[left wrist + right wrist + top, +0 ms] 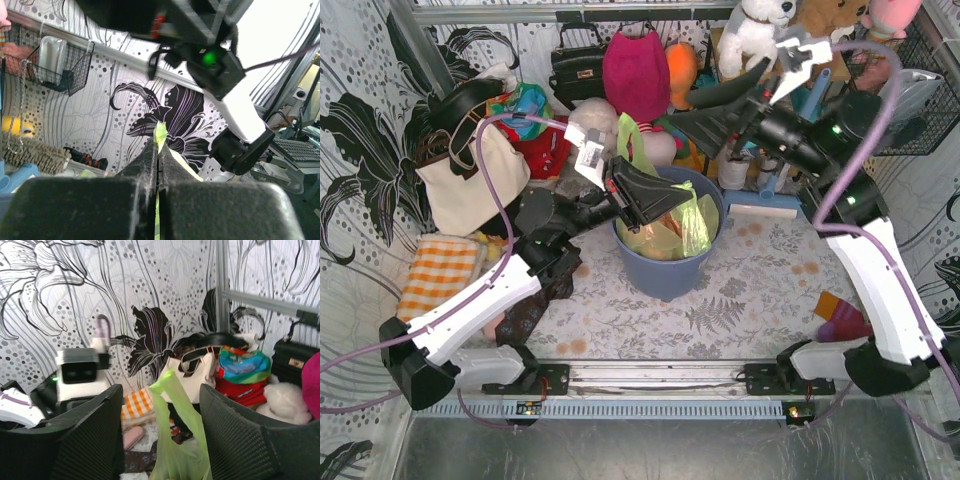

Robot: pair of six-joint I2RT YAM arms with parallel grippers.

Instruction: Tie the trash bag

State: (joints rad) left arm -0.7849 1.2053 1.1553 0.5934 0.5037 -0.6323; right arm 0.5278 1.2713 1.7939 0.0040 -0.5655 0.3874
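The trash bag is thin light-green plastic and sits inside a round blue-grey bin. Brownish paper shows through it. One bag handle stands up above the rim. My left gripper is over the bin's left side, shut on a strip of the green plastic that pokes out past its fingertips. My right gripper hovers higher, behind the bin, open. In the right wrist view the upright handle hangs between its spread fingers, touching neither one.
Handbags, a black purse and plush toys crowd the back of the table. An orange checked cloth lies at the left. A wire basket hangs on the right wall.
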